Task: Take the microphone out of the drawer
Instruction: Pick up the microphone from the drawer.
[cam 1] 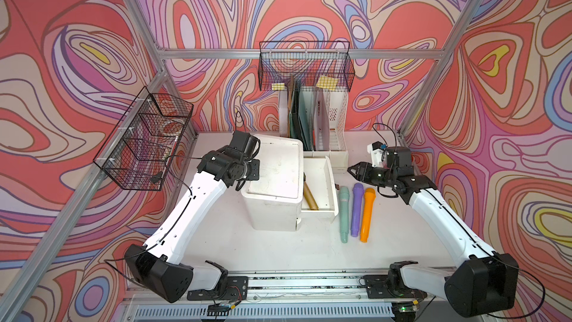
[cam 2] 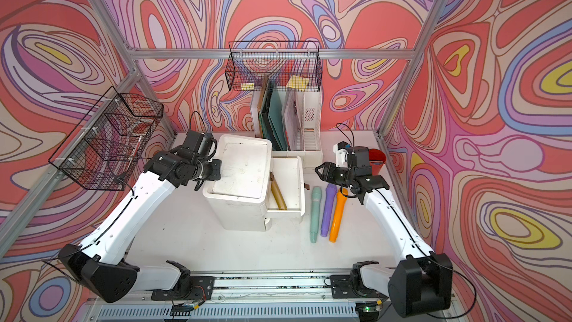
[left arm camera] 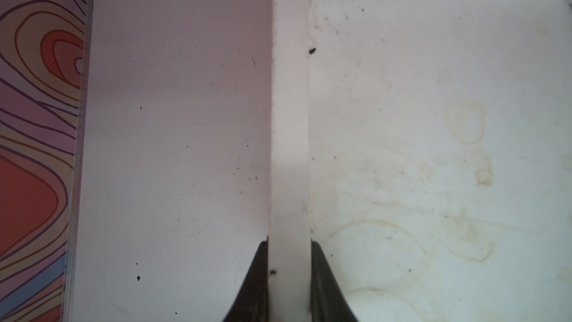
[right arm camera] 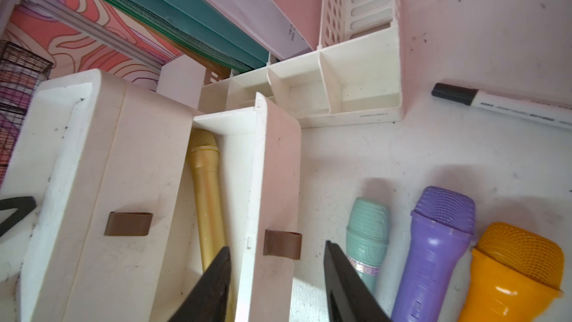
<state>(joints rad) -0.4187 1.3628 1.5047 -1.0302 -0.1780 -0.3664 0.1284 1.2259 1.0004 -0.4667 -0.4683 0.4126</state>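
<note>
Pointing right tool (cam 1: 353,171) toward drawer (cam 1: 329,178).

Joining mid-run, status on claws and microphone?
Left claw shut on cabinet rim. Right claw open, empty, beside drawer. Gold microphone lying in open drawer. Nothing blocking it.

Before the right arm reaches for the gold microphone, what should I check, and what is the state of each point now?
1. Drawer pulled open: ok.
2. Gold microphone lies inside it: ok.
3. Left gripper clamped on the drawer unit rim: ok.
4. Right gripper open, empty: ok.
5. Right gripper above the drawer: not ok, it is off to the side.
6. Finger room around the microphone: cannot tell.
</note>
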